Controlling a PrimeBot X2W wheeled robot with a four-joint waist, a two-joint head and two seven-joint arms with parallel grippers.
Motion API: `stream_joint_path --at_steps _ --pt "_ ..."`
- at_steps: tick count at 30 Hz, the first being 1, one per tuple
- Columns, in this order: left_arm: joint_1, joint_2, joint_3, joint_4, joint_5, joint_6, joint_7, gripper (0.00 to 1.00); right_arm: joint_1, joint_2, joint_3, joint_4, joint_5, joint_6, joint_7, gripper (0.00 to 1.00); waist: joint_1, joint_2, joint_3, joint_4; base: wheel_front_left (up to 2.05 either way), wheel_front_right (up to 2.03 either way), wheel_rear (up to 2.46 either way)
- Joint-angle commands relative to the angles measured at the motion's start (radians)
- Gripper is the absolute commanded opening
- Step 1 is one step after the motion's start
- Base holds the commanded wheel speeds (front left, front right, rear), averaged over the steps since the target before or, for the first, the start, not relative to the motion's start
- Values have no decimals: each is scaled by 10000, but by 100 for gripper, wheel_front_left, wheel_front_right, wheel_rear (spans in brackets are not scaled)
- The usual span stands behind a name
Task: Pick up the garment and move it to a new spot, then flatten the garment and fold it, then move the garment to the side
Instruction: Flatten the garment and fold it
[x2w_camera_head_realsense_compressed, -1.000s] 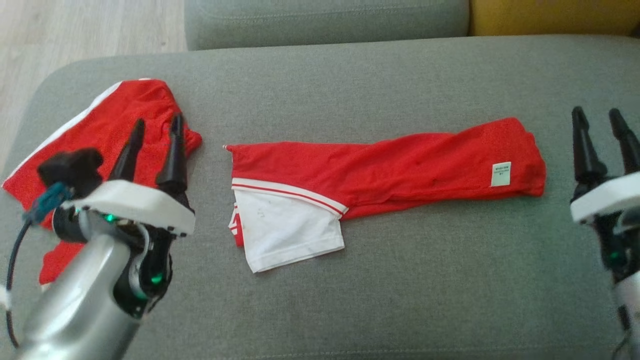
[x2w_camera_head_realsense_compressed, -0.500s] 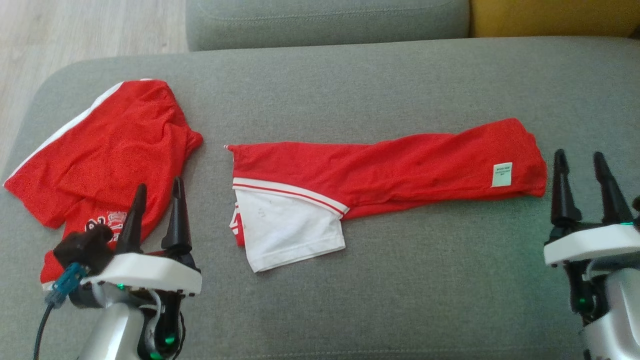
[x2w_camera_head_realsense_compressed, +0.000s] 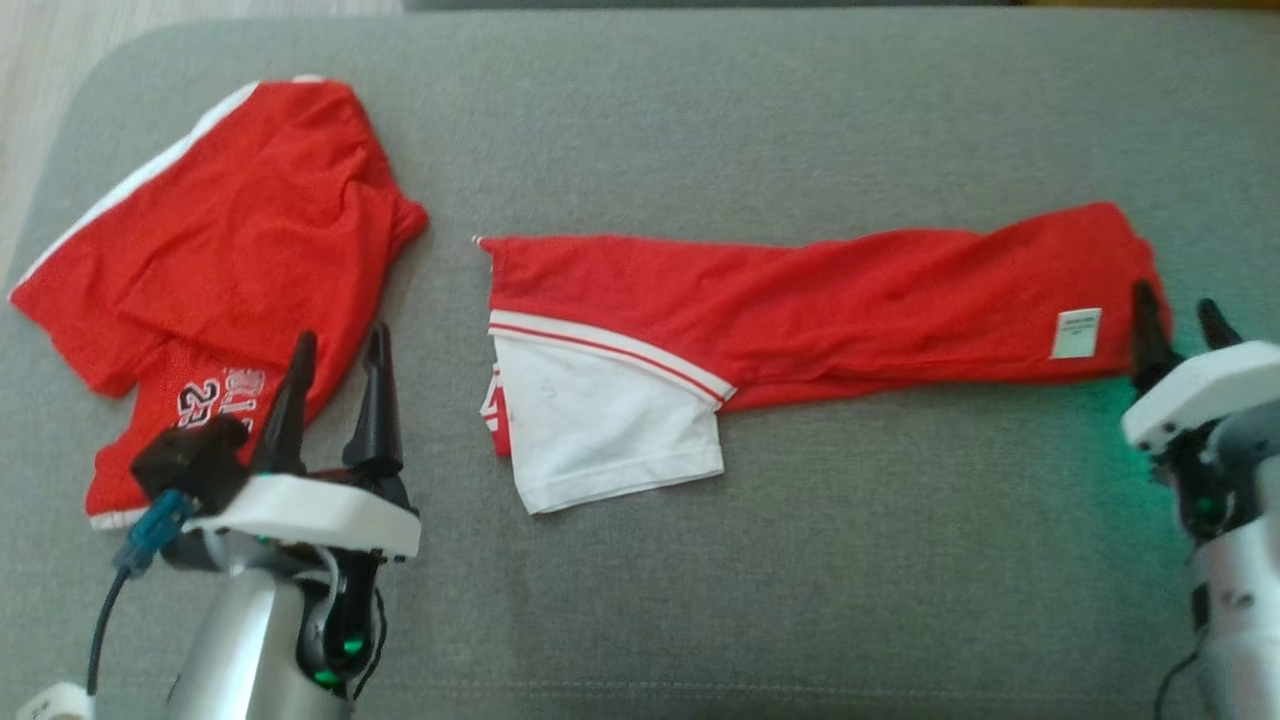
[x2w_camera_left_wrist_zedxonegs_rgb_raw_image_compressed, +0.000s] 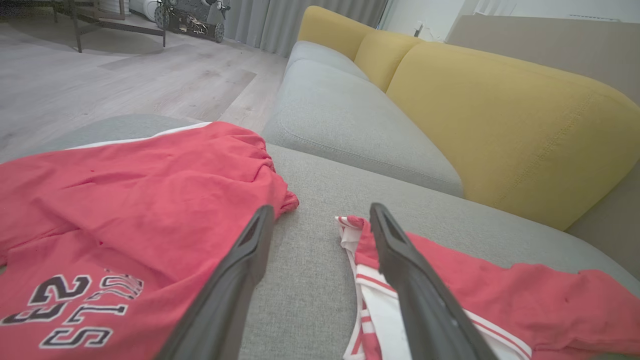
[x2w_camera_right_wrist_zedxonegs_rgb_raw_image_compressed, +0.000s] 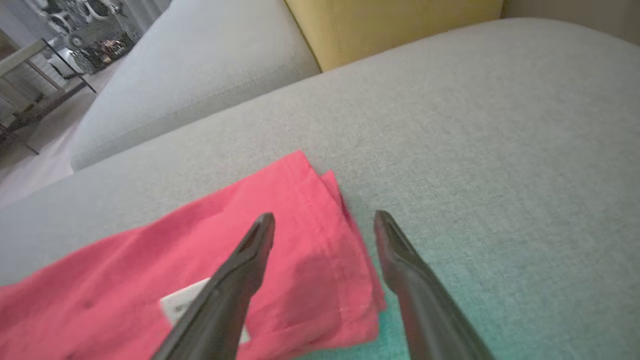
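Long red garment (x2w_camera_head_realsense_compressed: 800, 300), lying folded across the middle of the sofa seat (x2w_camera_head_realsense_compressed: 800, 600). My right tool (x2w_camera_head_realsense_compressed: 1172, 300), open, is hanging over its right end. My left tool (x2w_camera_head_realsense_compressed: 341, 336), open, is hovering by the jersey (x2w_camera_head_realsense_compressed: 230, 230). Risk: I am likely catching one layer only, undoing the fold.

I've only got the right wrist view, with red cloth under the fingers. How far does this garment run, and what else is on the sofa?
Observer: The long red garment stretches left across the grey cushion and ends in a folded white section.
Operator: Anything beyond that?
Observer: A second red garment, printed with 23, lies apart at the far left.
Operator: And on the robot's left?
Observer: The left gripper is open and empty, pointing at the gap between the two garments.
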Motion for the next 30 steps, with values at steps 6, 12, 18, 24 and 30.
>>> stream_joint_path --at_steps 6,12,18,24,30 --pt "-730 -147 552 -58 316 -321 -118 100 -1276 -699 -364 1172 -429 -9 940 100 0 -1 579 383 0 0 0" --pt "-884 -269 826 89 502 -527 -118 100 -1824 -773 -105 2015 -495 -9 1441 100 0 -1 779 460 0 0 0" --pt "-1025 -372 1024 235 659 -638 -118 100 -2024 -860 321 2605 -228 -9 1841 100 0 -1 804 437 0 0 0" --pt "-996 -442 1220 313 787 -706 -118 100 -1965 -980 733 2748 68 -9 1759 0 0 -1 606 286 0 0 0" --pt "-874 -481 1395 349 912 -778 -118 100 -1830 -1608 545 2934 -135 -9 1010 0 0 -1 294 63 0 0 0"
